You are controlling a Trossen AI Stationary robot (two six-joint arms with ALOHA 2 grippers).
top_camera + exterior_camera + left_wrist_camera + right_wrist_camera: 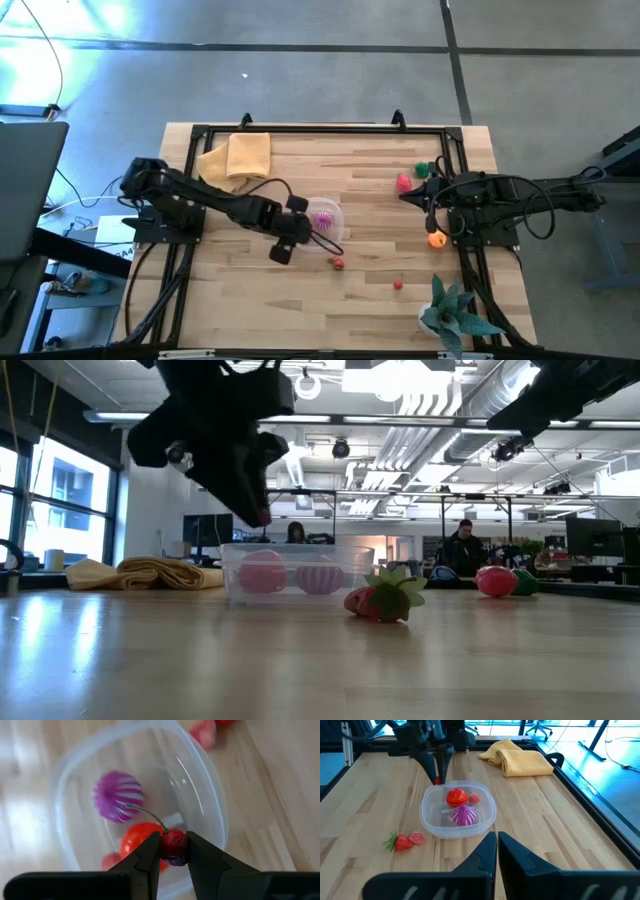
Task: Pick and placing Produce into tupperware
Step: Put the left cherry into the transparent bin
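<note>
**Cherry held over the tub**

Pinched between the two dark fingers of the left pincer [173,851] is a small dark red cherry [174,847] with a thin green stem, the fingers closed tight on its sides. It hangs over the clear tupperware [335,226], above the rim on the left arm's side. Inside the tub lie a purple striped piece [118,796], a round red-orange piece [137,838] and a small pink piece [111,861].

On the bare tabletop [300,290] just outside the tub, toward the front edge, lies a toy strawberry [385,598] with green leaves, a small reddish piece touching it. A tiny red piece [398,284] sits farther toward the right front corner, near the teal potted plant [452,312]. A folded yellow cloth [240,157] lies at the back left.

At the right edge of the tabletop the right pincer [497,851] waits with its fingers pressed together, holding nothing. Beside it lie a pink piece [404,182], a green piece [422,169] and an orange piece [436,239].
</note>
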